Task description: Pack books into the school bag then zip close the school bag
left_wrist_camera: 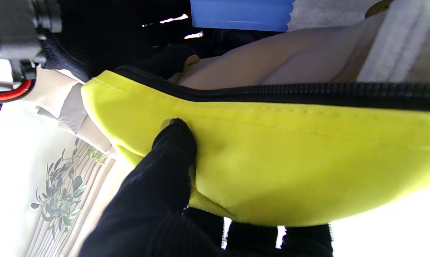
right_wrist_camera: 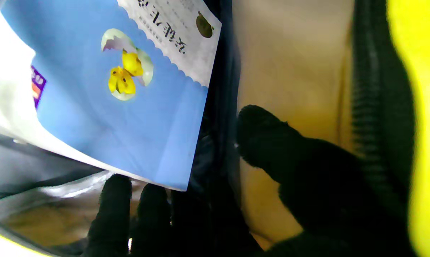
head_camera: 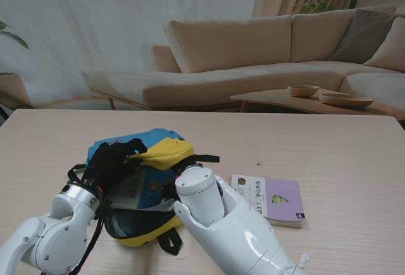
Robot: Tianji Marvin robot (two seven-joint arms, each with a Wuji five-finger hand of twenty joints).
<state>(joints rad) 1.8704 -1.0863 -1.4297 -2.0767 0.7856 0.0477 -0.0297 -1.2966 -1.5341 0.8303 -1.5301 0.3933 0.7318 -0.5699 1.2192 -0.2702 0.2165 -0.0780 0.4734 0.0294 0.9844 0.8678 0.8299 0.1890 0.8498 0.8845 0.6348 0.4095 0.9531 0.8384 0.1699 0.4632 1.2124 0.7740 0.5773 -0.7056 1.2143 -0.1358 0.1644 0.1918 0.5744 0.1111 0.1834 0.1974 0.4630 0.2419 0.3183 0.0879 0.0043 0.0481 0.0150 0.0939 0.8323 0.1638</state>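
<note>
Our school bag [head_camera: 136, 189] lies near us on the left part of the table [head_camera: 342, 155], mouth open. Our left hand [head_camera: 114, 161] grips its yellow flap [left_wrist_camera: 272, 160] and holds it lifted. A blue book [right_wrist_camera: 122, 92] sits partly inside the bag, and our right hand [right_wrist_camera: 186, 210] is in the opening with fingers [right_wrist_camera: 111, 210] on that book's edge. A purple book [head_camera: 271, 200] lies on the table just right of the bag.

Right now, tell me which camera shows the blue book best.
The right wrist view: the blue book fills its left half, cover clear, sliding into the bag. The stand view shows much of it only dimly inside the opening; the left wrist view shows one blue edge.
</note>
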